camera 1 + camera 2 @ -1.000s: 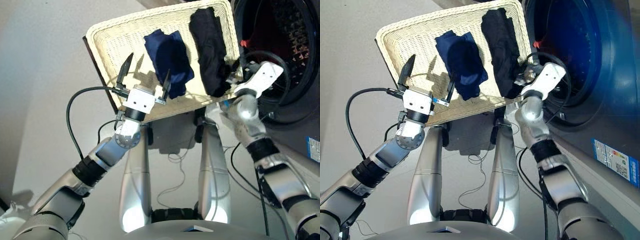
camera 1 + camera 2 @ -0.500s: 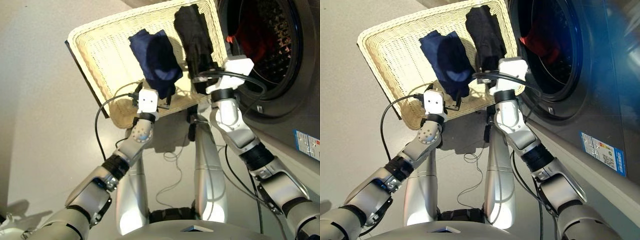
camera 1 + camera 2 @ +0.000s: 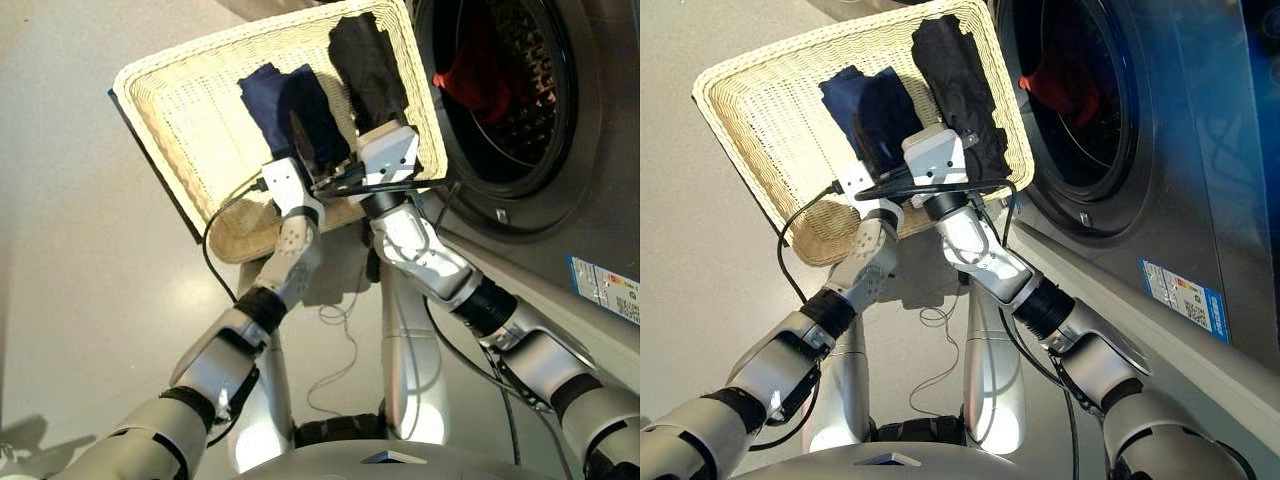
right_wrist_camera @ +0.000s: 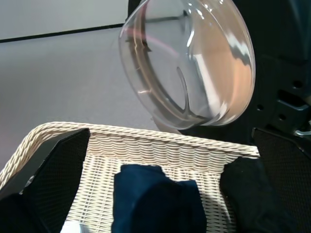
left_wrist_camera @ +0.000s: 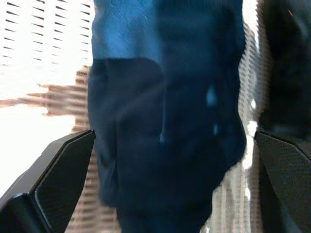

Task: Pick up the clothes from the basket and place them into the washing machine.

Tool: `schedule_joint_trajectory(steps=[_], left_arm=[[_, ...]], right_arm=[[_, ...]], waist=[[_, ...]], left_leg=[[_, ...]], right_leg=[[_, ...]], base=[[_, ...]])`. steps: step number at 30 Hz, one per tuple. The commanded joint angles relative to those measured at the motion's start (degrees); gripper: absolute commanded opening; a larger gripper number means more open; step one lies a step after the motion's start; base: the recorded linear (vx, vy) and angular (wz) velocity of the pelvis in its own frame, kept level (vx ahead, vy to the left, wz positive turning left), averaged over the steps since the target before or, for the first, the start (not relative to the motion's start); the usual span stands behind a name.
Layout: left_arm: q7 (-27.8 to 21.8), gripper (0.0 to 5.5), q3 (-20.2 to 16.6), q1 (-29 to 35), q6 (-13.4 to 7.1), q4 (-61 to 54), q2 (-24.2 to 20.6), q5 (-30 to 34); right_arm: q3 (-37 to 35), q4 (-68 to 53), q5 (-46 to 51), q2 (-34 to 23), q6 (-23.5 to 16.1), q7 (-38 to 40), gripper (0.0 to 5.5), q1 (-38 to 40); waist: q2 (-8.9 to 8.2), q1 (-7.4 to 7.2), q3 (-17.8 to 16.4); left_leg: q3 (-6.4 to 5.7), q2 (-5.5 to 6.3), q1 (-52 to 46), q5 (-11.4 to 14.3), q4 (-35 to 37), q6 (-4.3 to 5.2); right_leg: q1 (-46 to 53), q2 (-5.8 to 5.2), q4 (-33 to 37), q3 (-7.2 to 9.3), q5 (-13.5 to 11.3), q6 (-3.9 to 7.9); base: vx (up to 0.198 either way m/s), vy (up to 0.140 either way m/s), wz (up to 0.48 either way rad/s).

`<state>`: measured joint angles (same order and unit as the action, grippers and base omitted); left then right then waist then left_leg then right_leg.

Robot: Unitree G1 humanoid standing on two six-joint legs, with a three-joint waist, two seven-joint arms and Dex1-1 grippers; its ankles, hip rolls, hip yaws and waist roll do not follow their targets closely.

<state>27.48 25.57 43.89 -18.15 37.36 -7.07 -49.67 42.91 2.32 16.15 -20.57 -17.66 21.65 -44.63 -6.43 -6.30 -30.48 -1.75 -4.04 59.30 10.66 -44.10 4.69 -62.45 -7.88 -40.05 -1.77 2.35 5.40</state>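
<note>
The cream wicker basket (image 3: 195, 110) holds a navy garment (image 3: 285, 100) and a black garment (image 3: 365, 60) side by side. An orange-red garment (image 3: 468, 75) lies inside the dark drum of the washing machine (image 3: 520, 205). My left gripper (image 5: 175, 136) is open over the navy garment's near end, one finger on each side of it. My right gripper (image 4: 171, 131) is open above the basket's near rim, close beside the left wrist, with nothing between its fingers. It faces across the basket toward the glass door bowl (image 4: 194, 63).
The machine's open door stands beyond the basket's far rim (image 4: 146, 133). A black cable (image 3: 212, 240) loops off my left wrist. A label (image 3: 605, 285) is stuck to the machine's front. Grey floor (image 3: 80, 300) spreads to the left of the basket.
My left gripper has moved forward from the basket's near rim onto the navy garment. My right gripper has swung left from the porthole to the basket's near rim, beside the left wrist.
</note>
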Motion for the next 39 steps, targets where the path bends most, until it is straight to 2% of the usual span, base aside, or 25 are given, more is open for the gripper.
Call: schedule_joint_trajectory(steps=[1, 8, 15, 22, 23, 24, 26, 36, 37, 38, 39], left_arm=[[2.1, 5.5, -1.3, 2.7, -3.4, 1.6, 3.8, -0.7], [3.8, 5.5, -5.2, 5.3, -4.2, 3.0, 3.0, -1.5], [1.8, 5.5, -7.5, 10.2, -1.8, 12.2, 2.0, -5.6], [1.4, 5.5, -7.7, 13.1, -0.4, 16.2, 1.1, -4.3], [1.3, 3.26, -7.3, 13.2, -0.1, 16.5, 1.0, -3.8], [1.2, 1.96, -7.2, 13.3, 0.0, 17.1, 1.1, -3.8], [1.2, 0.0, -7.1, 13.9, 0.0, 17.7, 1.5, -4.1], [0.9, 0.0, -7.2, 14.5, 0.3, 18.8, 1.3, -4.0], [0.9, 0.0, -7.1, 15.3, 0.1, 18.5, 1.2, -4.0], [0.9, 0.0, -7.1, 14.4, 0.1, 18.4, 1.4, -4.0], [0.9, 0.0, -7.1, 15.0, -0.2, 18.0, 1.2, -4.2]], right_arm=[[-0.3, -9.4, 1.6, 1.7, -2.4, -0.7, 5.5, -0.8], [-0.9, -10.0, 1.4, 1.6, -2.2, -1.2, 5.5, -0.6], [-0.8, -11.6, 2.7, 1.8, -2.8, -1.9, 5.5, -0.7], [-0.3, -12.6, 4.0, 1.6, -3.2, -2.8, 5.5, -0.6], [-0.3, -12.7, 4.2, 1.6, -3.3, -2.9, 5.5, -0.5], [-0.2, -12.8, 4.5, 1.6, -3.4, -3.0, 5.5, -0.5], [0.0, -12.9, 4.8, 1.5, -3.6, -3.0, 5.5, -0.5], [-0.1, -12.9, 5.1, 1.1, -3.7, -3.0, 5.5, -0.8], [-0.5, -12.9, 5.0, 0.7, -3.6, -3.0, 5.5, -1.5], [-0.3, -12.8, 5.0, 0.8, -3.6, -3.0, 5.5, -0.7], [-0.7, -12.7, 4.9, 0.6, -3.5, -2.9, 5.5, -1.3]], waist=[[-1.06, 0.12, 0.7], [-2.18, -0.71, 0.7], [-2.72, -1.7, 0.7], [-3.17, -2.2, 0.7], [-3.13, -2.22, 0.7], [-3.16, -2.26, 0.7], [-3.16, -2.3, 0.7], [-3.12, -2.3, 0.7], [-3.07, -2.31, 0.7], [-2.98, -2.24, 0.7], [-2.92, -2.21, 0.7]], left_leg=[[-0.71, 0.07, 1.0, 0.5, -1.7, -0.26], [-0.64, -0.66, 3.4, 1.7, -4.5, -0.18], [-1.0, -0.98, 5.1, 2.0, -6.0, -0.04], [-0.88, -1.09, 5.7, 2.0, -6.2, 0.01], [-0.9, -1.07, 5.7, 1.9, -6.1, 0.0], [-0.91, -1.05, 5.7, 1.9, -6.2, 0.0], [-1.1, -1.0, 5.8, 1.9, -6.2, 0.0], [-1.11, -0.96, 5.8, 1.4, -5.5, 0.14], [-0.97, -0.85, 7.3, -0.9, -4.3, 0.03], [-1.18, -0.93, 5.6, 1.2, -5.1, 0.14], [-0.98, -0.83, 7.3, -1.0, -4.1, 0.08]], right_leg=[[-0.7, -0.2, -7.0, -0.8, 8.2, 1.06], [-3.4, 0.29, -9.8, -0.49, 9.5, 1.29], [-5.2, 0.6, -11.1, -0.54, 9.7, 1.22], [-5.8, 0.84, -11.3, -0.64, 9.5, 1.2], [-5.8, 0.88, -11.3, -0.65, 9.5, 1.17], [-5.8, 0.85, -11.3, -0.63, 9.5, 1.15], [-5.9, 0.94, -11.4, -0.73, 9.5, 1.14], [-5.7, 1.13, -10.7, -0.95, 9.0, 1.19], [-7.2, 1.09, -9.5, -1.04, 6.9, 0.95], [-5.6, 1.1, -10.4, -0.93, 8.9, 1.16], [-7.2, 1.11, -9.3, -1.1, 6.7, 0.95]], base=[[0.0, 0.0, 0.0], [0.0, 0.0, 0.0], [0.0, 0.0, 0.0], [0.0, 0.0, 0.0], [0.0, 0.0, 0.0], [0.0, 0.0, 0.0], [0.0, 0.0, 0.0], [-0.01, -0.001, 0.002], [0.0, 0.0, 0.0], [-0.105, -0.006, -0.014], [0.085, 0.004, -0.015]])
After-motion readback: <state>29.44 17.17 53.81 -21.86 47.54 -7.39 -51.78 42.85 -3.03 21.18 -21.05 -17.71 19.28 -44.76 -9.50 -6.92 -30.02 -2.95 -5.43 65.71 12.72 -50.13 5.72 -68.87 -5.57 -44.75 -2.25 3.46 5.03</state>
